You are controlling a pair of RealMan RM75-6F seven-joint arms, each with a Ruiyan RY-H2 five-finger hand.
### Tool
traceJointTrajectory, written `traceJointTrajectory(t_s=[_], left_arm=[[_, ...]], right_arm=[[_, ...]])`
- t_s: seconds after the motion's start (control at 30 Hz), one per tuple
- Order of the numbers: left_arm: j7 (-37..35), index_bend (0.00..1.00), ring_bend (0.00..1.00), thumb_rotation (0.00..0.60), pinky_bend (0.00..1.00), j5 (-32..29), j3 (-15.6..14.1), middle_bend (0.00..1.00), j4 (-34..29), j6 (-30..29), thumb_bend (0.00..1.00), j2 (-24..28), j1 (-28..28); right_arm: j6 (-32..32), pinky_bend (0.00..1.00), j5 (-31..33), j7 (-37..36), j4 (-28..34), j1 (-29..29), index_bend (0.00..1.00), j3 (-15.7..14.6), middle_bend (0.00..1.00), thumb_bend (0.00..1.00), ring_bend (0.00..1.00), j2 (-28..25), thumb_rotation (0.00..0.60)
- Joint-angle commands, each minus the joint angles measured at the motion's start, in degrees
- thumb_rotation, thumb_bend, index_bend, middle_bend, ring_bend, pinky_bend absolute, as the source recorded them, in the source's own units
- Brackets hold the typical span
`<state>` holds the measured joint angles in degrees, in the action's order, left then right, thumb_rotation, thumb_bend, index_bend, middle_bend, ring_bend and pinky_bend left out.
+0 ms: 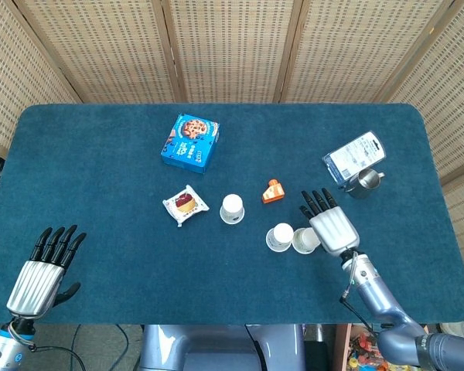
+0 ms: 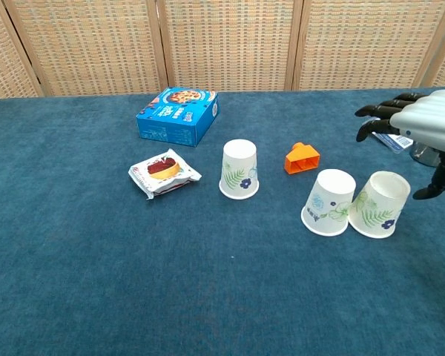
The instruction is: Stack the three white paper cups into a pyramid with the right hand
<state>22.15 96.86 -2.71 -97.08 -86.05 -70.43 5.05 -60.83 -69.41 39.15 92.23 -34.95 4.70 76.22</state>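
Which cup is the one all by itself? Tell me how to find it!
Start at the blue cookie box near the back of the table. Come toward the front, past the wrapped little cake, and just right of it is a white cup standing upside down. It stands alone, while the other two cups touch each other by the right hand.

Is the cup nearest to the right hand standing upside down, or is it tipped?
Upside down. In the chest view the cup rests on its wide rim, narrow base up, leaning slightly against its neighbour. The right hand hovers above it.
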Motion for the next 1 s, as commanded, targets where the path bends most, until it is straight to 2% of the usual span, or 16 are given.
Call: traceJointTrajectory(t_s=[0.03,0.3,0.4,0.5,0.77,0.93,1.0], left_arm=[[0.04,0.00,0.00,0.600,0.00,0.06,0.01,0.00,-0.01,-0.02,0.20,0.02,-0.01],[-0.06,0.00,0.00,0.600,0.00,0.28,0.05,0.00,-0.18,-0.35,0.20,0.15,-0.17],[-0.10,0.00,0.00,0.600,0.00,0.43,0.00,0.00,-0.18,-0.36,0.20,0.14,-0.19],[-0.17,0.00,0.00,0.600,0.00,0.49,0.05,0.00,-0.13,-0.42,0.20,0.13,-0.19],[-0.61,0.00,0.00,0.600,0.00,0.28,0.23,0.00,0.10,-0.38,0.20,0.22,-0.16],[-1.05,0.00,0.00,0.600,0.00,-0.05,0.37,0.00,0.22,-0.29,0.20,0.30,-0.16],[-1.16,0.00,0.00,0.600,0.00,-0.16,0.37,0.00,0.29,-0.04,0.20,0.28,-0.07]], right_arm=[[-0.96,0.00,0.51,1.10,2.05,-0.05,0.20,0.78,0.00,0.06,0.00,-1.86,0.600],[-3.60,0.00,0.73,0.65,10.41,-1.08,0.20,5.08,0.00,0.06,0.00,-7.80,0.600],[-2.88,0.00,2.75,1.15,13.98,-3.10,0.20,8.02,0.00,0.06,0.00,-9.71,0.600],[-2.24,0.00,4.60,2.08,15.47,-4.60,0.20,9.42,0.00,0.06,0.00,-10.02,0.600],[-0.16,0.00,11.20,3.29,17.54,-9.50,0.20,12.57,0.00,0.06,0.00,-7.60,0.600],[0.41,0.00,14.26,4.69,17.02,-12.95,0.21,12.54,0.00,0.06,0.00,-3.45,0.600],[0.50,0.00,15.34,4.99,16.00,-14.28,0.24,12.41,0.00,0.06,0.00,-1.30,0.600]])
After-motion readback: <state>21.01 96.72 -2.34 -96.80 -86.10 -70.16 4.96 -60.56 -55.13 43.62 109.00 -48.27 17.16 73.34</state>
